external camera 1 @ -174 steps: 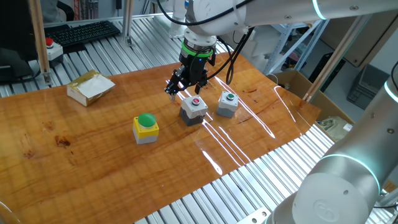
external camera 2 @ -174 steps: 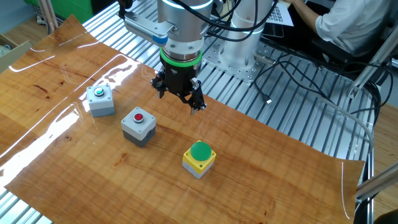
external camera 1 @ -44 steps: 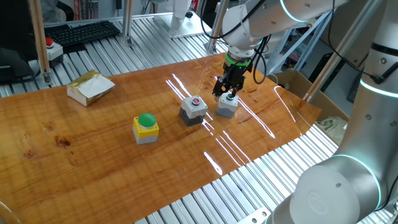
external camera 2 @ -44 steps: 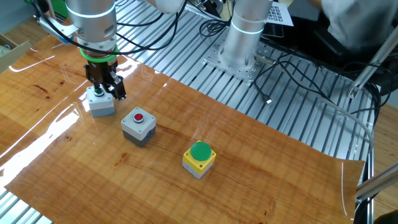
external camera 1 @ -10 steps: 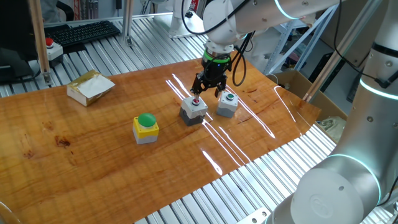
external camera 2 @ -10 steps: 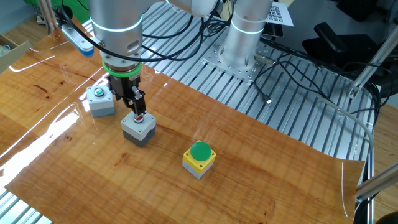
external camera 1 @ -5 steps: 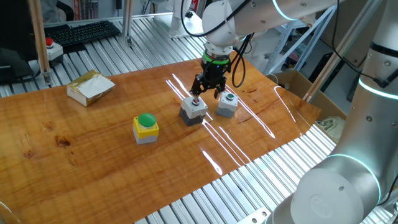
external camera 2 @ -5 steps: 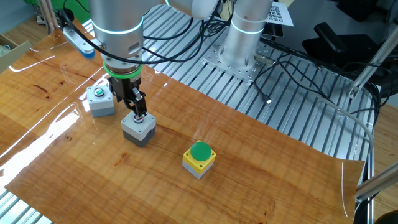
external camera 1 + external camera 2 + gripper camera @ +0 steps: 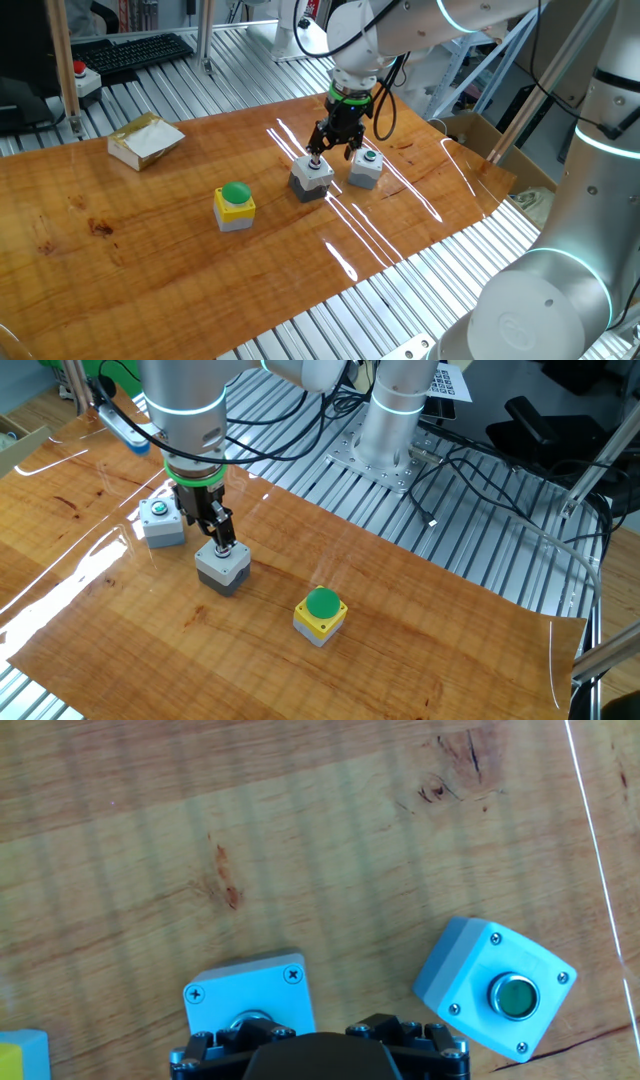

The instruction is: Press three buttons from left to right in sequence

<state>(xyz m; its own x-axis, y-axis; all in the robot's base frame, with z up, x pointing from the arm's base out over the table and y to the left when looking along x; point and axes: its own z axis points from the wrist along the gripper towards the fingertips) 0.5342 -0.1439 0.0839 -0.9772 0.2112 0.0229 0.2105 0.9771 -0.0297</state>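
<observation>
Three button boxes stand in a row on the wooden table (image 9: 150, 230). The yellow-topped box with the big green dome (image 9: 234, 205) is at the left, but at the right in the other fixed view (image 9: 320, 613). The grey box with the small red button (image 9: 311, 178) (image 9: 221, 568) (image 9: 245, 995) is in the middle. The grey box with the small green button (image 9: 366, 167) (image 9: 161, 520) (image 9: 495, 988) is at the right. My gripper (image 9: 331, 156) (image 9: 208, 532) is open. One fingertip (image 9: 225, 547) rests on top of the middle box and hides the red button.
A small cardboard box (image 9: 145, 140) lies at the table's far left. A red mushroom button on a pale box (image 9: 82, 80) and a keyboard (image 9: 130, 52) sit on the metal bench behind. Cables (image 9: 470, 470) run beside the robot base (image 9: 390, 420).
The gripper came from the box with the small green button to the box with the small red button. In the last second it sank slightly onto that box; the boxes stay put.
</observation>
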